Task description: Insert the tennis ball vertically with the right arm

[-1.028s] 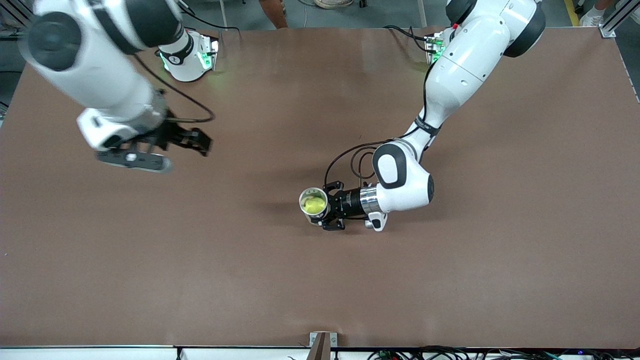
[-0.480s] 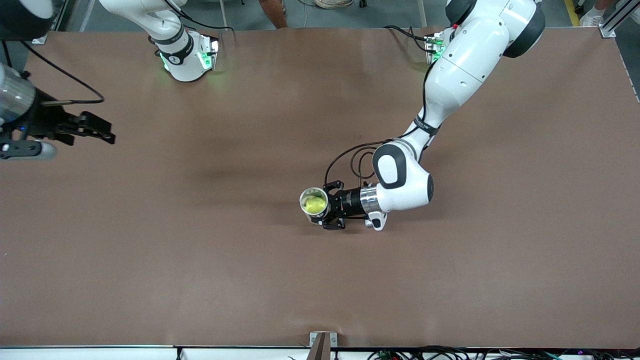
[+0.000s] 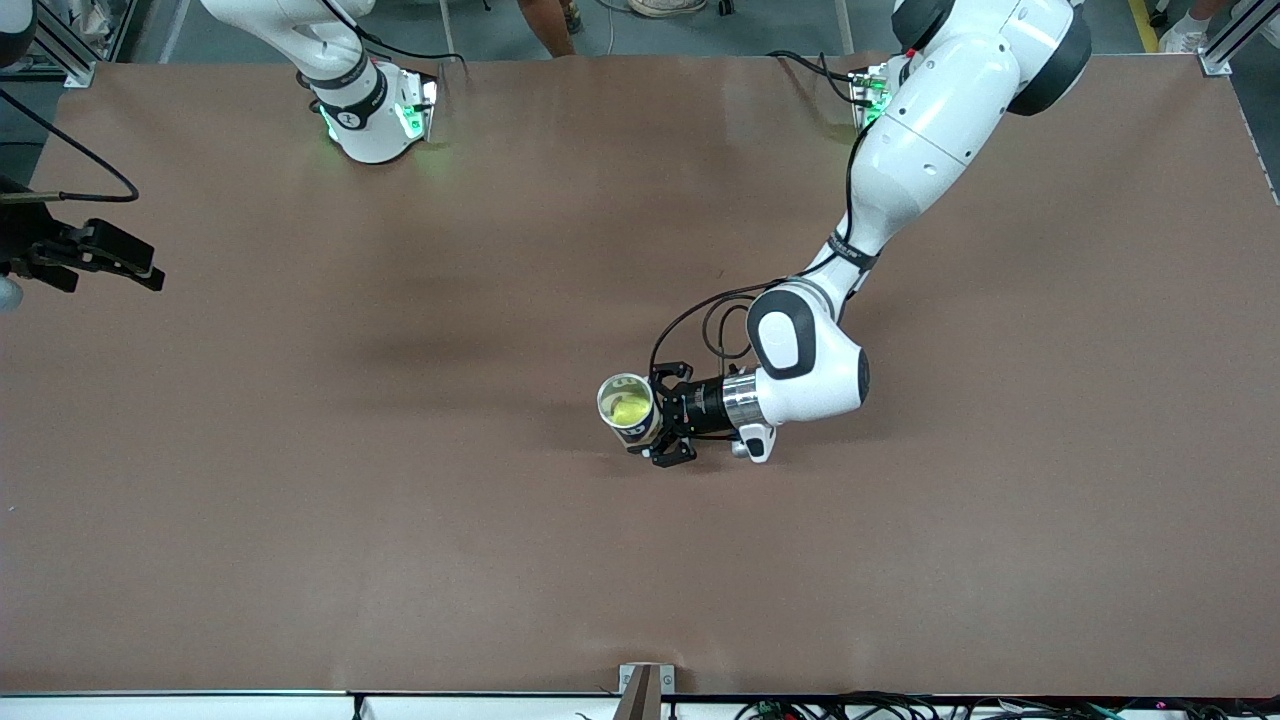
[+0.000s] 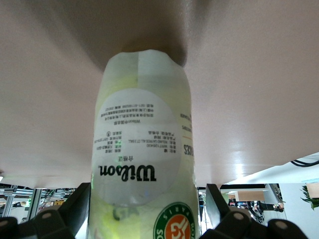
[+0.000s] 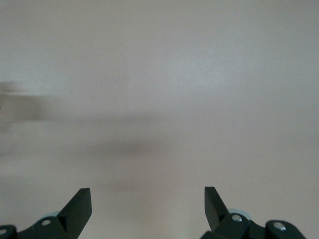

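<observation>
One can (image 3: pixel 628 405), standing open-topped near the middle of the table (image 3: pixel 400 520), has one yellow ball (image 3: pixel 630 407) inside and is between the left gripper's open fingers, while the right gripper (image 3: pixel 110 258) hangs open and empty over the right arm's end of the table.
</observation>
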Action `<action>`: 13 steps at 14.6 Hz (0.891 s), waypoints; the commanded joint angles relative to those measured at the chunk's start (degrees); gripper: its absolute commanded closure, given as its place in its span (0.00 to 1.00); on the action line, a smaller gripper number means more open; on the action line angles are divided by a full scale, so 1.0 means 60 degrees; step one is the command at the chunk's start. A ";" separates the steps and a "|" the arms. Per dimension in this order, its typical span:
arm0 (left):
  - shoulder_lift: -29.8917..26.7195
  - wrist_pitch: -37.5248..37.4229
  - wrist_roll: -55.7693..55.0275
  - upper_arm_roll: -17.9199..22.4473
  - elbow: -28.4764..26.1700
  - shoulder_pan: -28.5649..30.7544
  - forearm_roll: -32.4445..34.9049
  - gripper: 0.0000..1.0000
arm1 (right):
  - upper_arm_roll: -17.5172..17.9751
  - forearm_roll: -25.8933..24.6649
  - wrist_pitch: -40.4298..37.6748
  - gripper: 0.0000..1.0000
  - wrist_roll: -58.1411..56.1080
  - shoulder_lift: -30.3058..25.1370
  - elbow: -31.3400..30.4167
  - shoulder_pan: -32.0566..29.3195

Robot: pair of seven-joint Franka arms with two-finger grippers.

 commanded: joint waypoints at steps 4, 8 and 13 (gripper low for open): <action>-0.0084 0.0181 0.0218 -0.0024 -0.0281 0.0029 -0.0265 0.00 | 0.0184 -0.0126 -0.0034 0.00 -0.0030 0.0009 0.0764 -0.0306; -0.0114 0.0181 0.0363 -0.0024 -0.0428 0.0088 -0.0250 0.00 | 0.0184 -0.0082 0.0025 0.00 -0.0030 0.0024 0.0780 -0.0394; -0.0172 0.0108 0.0408 -0.0024 -0.0589 0.0322 -0.0236 0.00 | 0.0198 -0.0185 0.0054 0.00 -0.0060 0.0024 0.0781 -0.0394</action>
